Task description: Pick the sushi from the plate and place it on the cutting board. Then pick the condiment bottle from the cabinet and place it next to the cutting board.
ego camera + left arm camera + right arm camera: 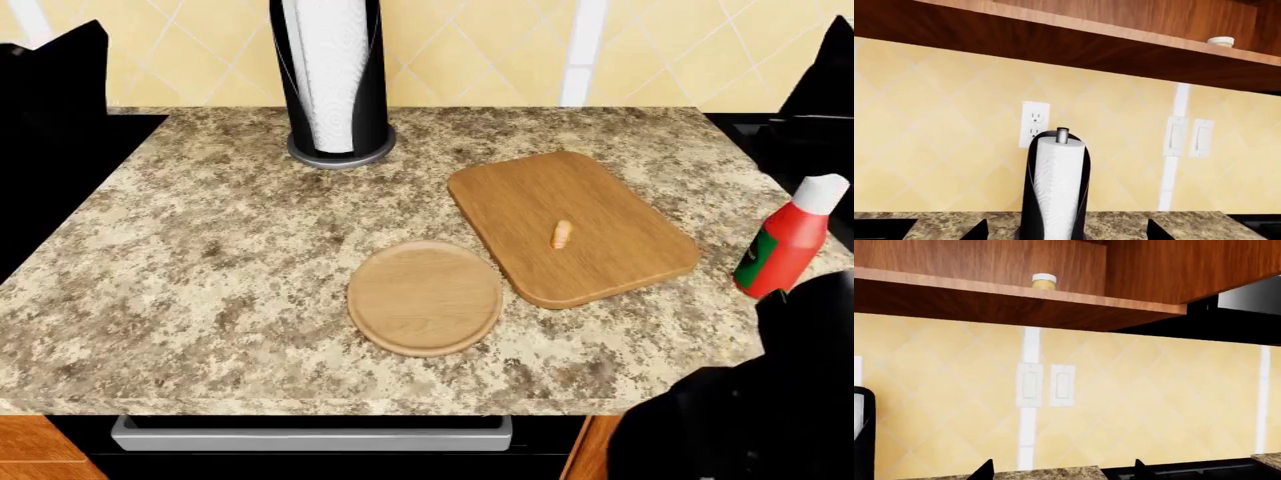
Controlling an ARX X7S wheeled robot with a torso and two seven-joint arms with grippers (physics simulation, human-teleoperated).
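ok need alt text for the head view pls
A granite counter holds a cutting board with a small sushi on it, an empty round plate beside it, and a red condiment bottle standing right of the board. A paper-towel holder stands behind.

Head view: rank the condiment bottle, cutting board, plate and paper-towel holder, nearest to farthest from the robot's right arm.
1. condiment bottle, at the right counter edge, beside the right arm.
2. cutting board, centre-right.
3. plate, centre front.
4. paper-towel holder, back by the wall.
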